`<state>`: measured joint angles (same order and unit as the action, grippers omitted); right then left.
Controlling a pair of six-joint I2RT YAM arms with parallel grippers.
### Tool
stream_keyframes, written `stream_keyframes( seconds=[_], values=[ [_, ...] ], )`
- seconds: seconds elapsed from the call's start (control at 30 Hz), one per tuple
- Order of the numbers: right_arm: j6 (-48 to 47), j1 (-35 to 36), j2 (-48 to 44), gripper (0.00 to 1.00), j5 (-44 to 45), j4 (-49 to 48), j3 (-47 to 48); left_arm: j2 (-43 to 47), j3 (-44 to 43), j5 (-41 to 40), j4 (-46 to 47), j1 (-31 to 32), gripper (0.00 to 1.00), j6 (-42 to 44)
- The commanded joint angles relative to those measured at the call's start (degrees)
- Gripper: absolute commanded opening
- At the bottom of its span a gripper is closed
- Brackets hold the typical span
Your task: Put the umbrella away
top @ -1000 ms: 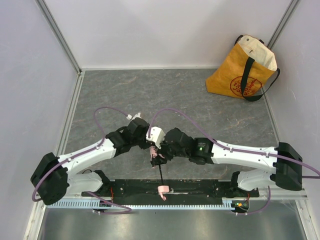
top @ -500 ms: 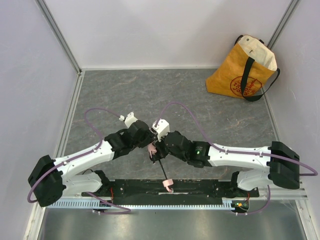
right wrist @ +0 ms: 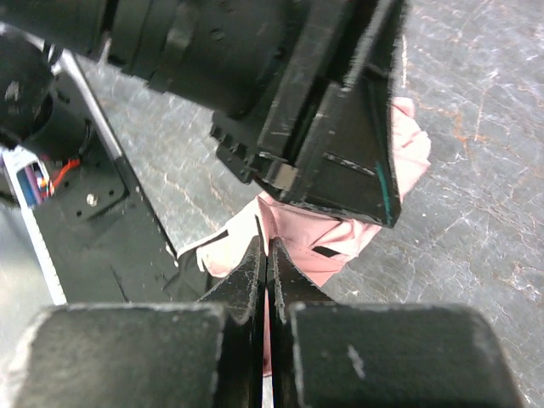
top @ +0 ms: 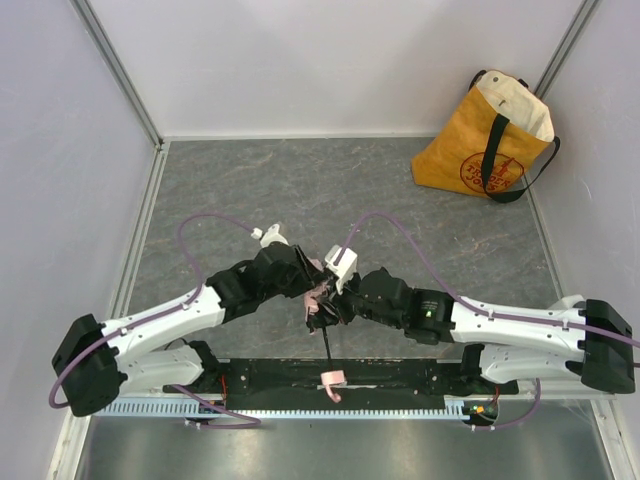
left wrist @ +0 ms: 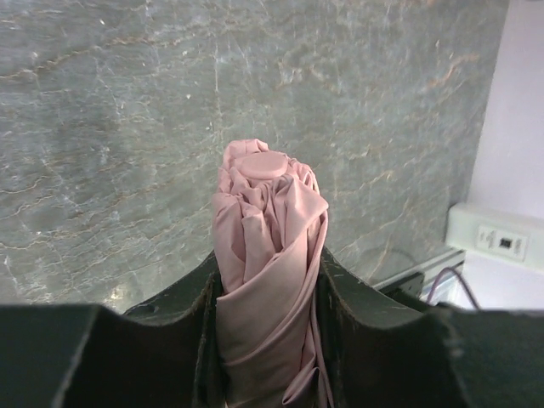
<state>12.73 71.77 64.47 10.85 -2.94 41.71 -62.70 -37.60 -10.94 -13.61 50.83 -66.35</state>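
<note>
Overhead from behind, two wrist close-ups — all share umbrella (left wrist: 268,255)

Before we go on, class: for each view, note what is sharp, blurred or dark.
Left wrist: the umbrella is sharp and evenly lit, the near fingers dark and soft. Right wrist: its own fingers blur; the table grain is crisp. Top external: even light, no glare.
</note>
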Motion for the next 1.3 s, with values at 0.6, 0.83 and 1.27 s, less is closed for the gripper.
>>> stream_keyframes(
  seconds=[0.6,0.83,1.27],
  values=[
    [-6.8,1.9,8.7,0.0,-14.7,-10.6,17.7,-8.1,-3.4,1.3,-0.7,-1.0,0.02,12.7],
    [-6.1,2.3,6.9,0.0,3.8,-17.4,10.2,-3.4,-1.3,0.8,-1.6,-0.9,0.02,6.3],
    [0.1,9.5,12.1,0.0,23.7,-21.4,11.7,-1.3,-1.3,-1.9,-4.3,-0.4,0.02,-3.2]
  ],
)
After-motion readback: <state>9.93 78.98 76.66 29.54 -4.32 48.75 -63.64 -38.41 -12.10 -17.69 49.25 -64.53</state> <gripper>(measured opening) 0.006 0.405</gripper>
